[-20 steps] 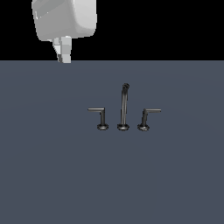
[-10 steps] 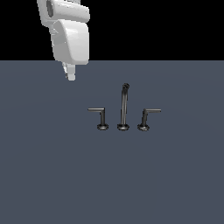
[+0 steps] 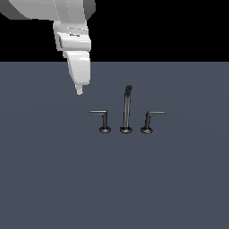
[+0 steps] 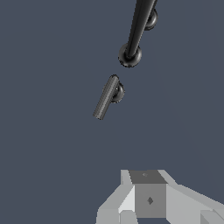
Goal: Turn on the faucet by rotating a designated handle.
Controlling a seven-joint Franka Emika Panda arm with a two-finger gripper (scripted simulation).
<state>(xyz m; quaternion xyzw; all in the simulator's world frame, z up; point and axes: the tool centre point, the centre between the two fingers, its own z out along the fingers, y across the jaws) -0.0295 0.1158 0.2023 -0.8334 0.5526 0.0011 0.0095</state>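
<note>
**A:** How far along is this?

**B:** Barely begun, I'd judge. The small dark grey metal three-piece faucet (image 3: 126,112) stands on the flat slate-blue tabletop (image 3: 179,188), and nothing touches it. The white robot gripper (image 3: 79,91) hangs above the tabletop, toward the exterior view's left of the set and farther back, well apart from every piece.

**A:** Which piece has to turn?

**B:** The short dark metal handle with the thin lever bar pointing to the exterior view's left (image 3: 103,120). It sits on its round base just beside the tall thin central spout with the knobbed tip (image 3: 127,108). Its twin, the handle whose bar points to the exterior view's right (image 3: 150,120), stands on the other side of the spout.

**A:** Has that lever been moved at all?

**B:** I can't say from its pose alone. The two bars point outward as a mirrored pair, which suggests to me an untouched rest position. In the wrist view the lever (image 4: 107,96) lies ahead of the gripper (image 4: 146,199) with bare tabletop between them.

**A:** And the gripper: released or clenched?

**B:** I cannot tell. The exterior view shows only one narrow white tip, and the wrist view cuts the fingers off.

**A:** So what remains?

**B:** Everything, in my judgement: closing in on the lever, making contact with the bar, then swinging it round its post.
</note>
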